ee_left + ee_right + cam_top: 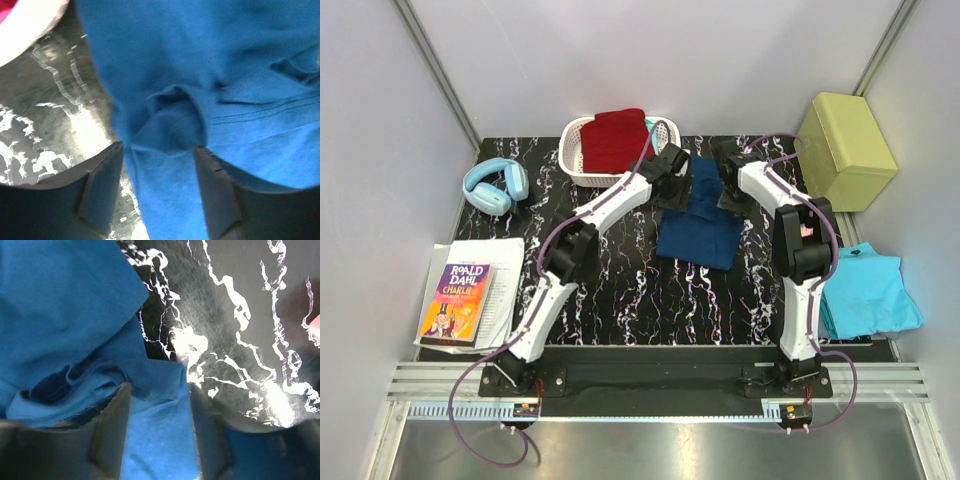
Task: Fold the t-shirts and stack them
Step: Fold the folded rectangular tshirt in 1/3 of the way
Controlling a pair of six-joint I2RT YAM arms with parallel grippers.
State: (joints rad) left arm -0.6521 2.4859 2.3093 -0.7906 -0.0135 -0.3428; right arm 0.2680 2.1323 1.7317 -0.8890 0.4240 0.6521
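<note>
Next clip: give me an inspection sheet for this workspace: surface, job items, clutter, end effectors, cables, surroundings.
Surface: black table with white marble veining.
Job's things: navy t-shirt lies mid-table between both arms; dark red t-shirt sits in the white basket; turquoise t-shirt lies at the right edge.
Clutter: blue headphones and a book on papers, left; yellow-green box, back right.
Grippers: left end effector and right end effector both open, navy cloth between the fingers.
Cables: purple cables run along both arms.
Surroundings: pale enclosure walls; nothing else seen.
</note>
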